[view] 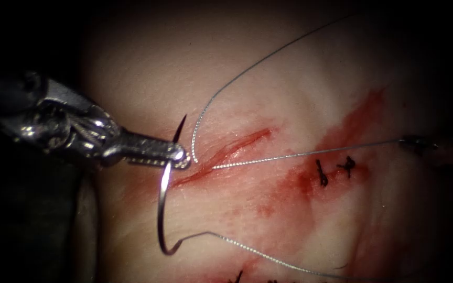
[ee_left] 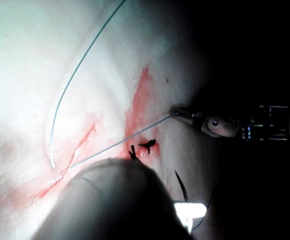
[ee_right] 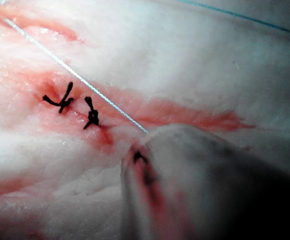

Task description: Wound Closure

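Needle (view: pixel 161 209), free of the tissue (view: pixel 148 63), is clamped near its point by the left gripper (view: pixel 180 155) just left of the cut (view: pixel 226 152); thread (view: pixel 310 153) from the cut is gripped taut by the right gripper (view: pixel 412 140). A steady hold is judged best.

We see bare tissue (view: pixel 148 68) in the upper left of the endoscope view, where a tool could pass freely. The middle is crossed by thread (view: pixel 247 71): one strand arcs from the top right down to the cut (view: pixel 226 152), another runs taut from the cut to the right tool (view: pixel 418 141) at the right edge. The left tool (view: pixel 182 155), jaws clamped on the needle (view: pixel 162 209) near its pointed end, bars the left centre; the needle curves free above the tissue left of the cut, trailing thread across the lower frame. Two knotted stitches (view: pixel 334 170) sit right of centre. Lower right lies open between the strands.
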You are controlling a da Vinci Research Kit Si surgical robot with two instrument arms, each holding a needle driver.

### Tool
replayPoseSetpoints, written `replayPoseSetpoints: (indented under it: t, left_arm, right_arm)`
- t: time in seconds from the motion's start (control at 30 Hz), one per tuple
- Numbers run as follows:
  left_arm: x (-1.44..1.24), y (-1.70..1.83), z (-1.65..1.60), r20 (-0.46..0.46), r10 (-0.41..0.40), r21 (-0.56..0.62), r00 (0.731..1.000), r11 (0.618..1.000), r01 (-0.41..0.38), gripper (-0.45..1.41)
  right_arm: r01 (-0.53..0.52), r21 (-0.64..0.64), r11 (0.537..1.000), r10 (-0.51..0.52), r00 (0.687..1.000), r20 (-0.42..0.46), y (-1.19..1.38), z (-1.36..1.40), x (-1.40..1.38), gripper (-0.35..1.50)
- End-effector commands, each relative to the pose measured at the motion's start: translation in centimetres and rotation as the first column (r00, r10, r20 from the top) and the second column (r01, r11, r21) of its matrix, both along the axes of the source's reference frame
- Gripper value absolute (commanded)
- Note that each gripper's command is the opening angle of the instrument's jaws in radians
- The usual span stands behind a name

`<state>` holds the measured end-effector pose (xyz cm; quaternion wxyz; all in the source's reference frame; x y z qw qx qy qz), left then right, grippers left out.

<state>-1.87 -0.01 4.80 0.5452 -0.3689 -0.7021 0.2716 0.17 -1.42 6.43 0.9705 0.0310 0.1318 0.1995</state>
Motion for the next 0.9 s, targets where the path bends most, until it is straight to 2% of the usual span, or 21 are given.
replayPoseSetpoints:
  t: [0.03, 0.07, 0.1, 0.2, 0.23, 0.27, 0.3, 0.33, 0.4, 0.47, 0.6, 0.63, 0.67, 0.77, 0.8, 0.83, 0.9]
  left_arm:
    - [-0.05, 0.00, 0.05, 0.000, 0.000, 0.000, 1.000, 1.000, 0.000, -0.45]
    - [-0.05, 0.00, 0.05, 0.000, 0.000, 0.000, 1.000, 1.000, 0.000, -0.45]
    - [-0.05, 0.00, 0.05, 0.000, 0.000, 0.000, 1.000, 1.000, 0.000, -0.45]
    - [-0.05, 0.00, 0.05, 0.001, 0.000, 0.000, 1.000, 1.000, 0.000, -0.45]
    - [-0.05, 0.00, 0.05, 0.000, 0.000, -0.001, 1.000, 1.000, 0.000, -0.45]
    - [-0.05, 0.00, 0.05, 0.001, 0.001, -0.001, 1.000, 1.000, -0.001, -0.45]
    - [-0.05, 0.00, 0.05, 0.000, 0.000, -0.001, 1.000, 1.000, 0.000, -0.45]
    - [-0.05, 0.00, 0.06, 0.000, 0.001, -0.001, 1.000, 1.000, -0.001, -0.45]
    - [-0.05, -0.01, 0.06, 0.000, 0.000, -0.001, 1.000, 1.000, 0.000, -0.45]
    - [-0.05, 0.00, 0.06, 0.001, 0.001, -0.001, 1.000, 1.000, -0.001, -0.45]
    - [-0.05, 0.00, 0.06, 0.001, 0.001, -0.001, 1.000, 1.000, -0.001, -0.45]
    - [-0.05, 0.00, 0.06, 0.001, 0.001, -0.001, 1.000, 1.000, -0.001, -0.45]
    - [-0.05, 0.00, 0.06, 0.001, 0.001, -0.001, 1.000, 1.000, -0.001, -0.45]
    - [-0.05, 0.00, 0.06, 0.001, 0.001, -0.001, 1.000, 1.000, -0.001, -0.45]
    - [-0.05, 0.00, 0.06, 0.001, 0.001, -0.001, 1.000, 1.000, -0.001, -0.45]
    - [-0.05, 0.00, 0.07, 0.001, 0.002, -0.002, 1.000, 1.000, -0.002, -0.45]
    - [-0.05, 0.00, 0.07, 0.001, 0.002, -0.002, 1.000, 1.000, -0.002, -0.45]
  right_arm:
    - [-0.011, 0.015, 1.000, 0.010, 0.999, 0.043, 0.07, 0.16, -0.24, -0.35]
    - [-0.011, 0.015, 1.000, 0.010, 0.999, 0.043, 0.07, 0.16, -0.24, -0.35]
    - [-0.026, 0.016, 1.000, 0.025, 0.997, 0.069, 0.12, 0.23, -0.47, -0.35]
    - [-0.029, 0.019, 0.999, 0.028, 0.996, 0.085, 0.16, 0.28, -0.64, -0.35]
    - [-0.024, 0.020, 1.000, 0.022, 0.996, 0.088, 0.18, 0.29, -0.70, -0.27]
    - [-0.026, 0.020, 0.999, 0.024, 0.996, 0.086, 0.19, 0.29, -0.69, 0.26]
    - [-0.036, 0.020, 0.999, 0.034, 0.997, 0.075, 0.21, 0.27, -0.66, 0.93]
    - [-0.046, 0.020, 0.999, 0.044, 0.997, 0.065, 0.23, 0.24, -0.63, 1.16]
    - [-0.073, 0.021, 0.997, 0.072, 0.997, 0.032, 0.24, 0.13, -0.51, 1.23]
    - [-0.048, 0.008, 0.999, 0.048, 0.999, 0.003, 0.23, 0.01, -0.37, 1.28]
    - [-0.024, -0.021, 1.000, 0.023, 0.999, -0.047, 0.14, -0.33, 0.05, 1.28]
    - [-0.024, -0.021, 1.000, 0.023, 0.999, -0.047, 0.14, -0.33, 0.05, 1.28]
    - [-0.034, -0.034, 0.999, 0.031, 0.997, -0.068, 0.07, -0.51, 0.33, 1.28]
    - [-0.027, -0.054, 0.998, 0.020, 0.992, -0.124, -0.05, -0.78, 0.75, 1.28]
    - [0.000, -0.064, 0.998, -0.012, 0.984, -0.178, -0.14, -0.94, 1.09, 1.21]
    - [0.056, -0.053, 0.997, -0.067, 0.970, -0.232, -0.22, -1.03, 1.39, 1.03]
    - [0.109, -0.023, 0.994, -0.111, 0.943, -0.312, -0.32, -1.08, 1.73, 0.73]
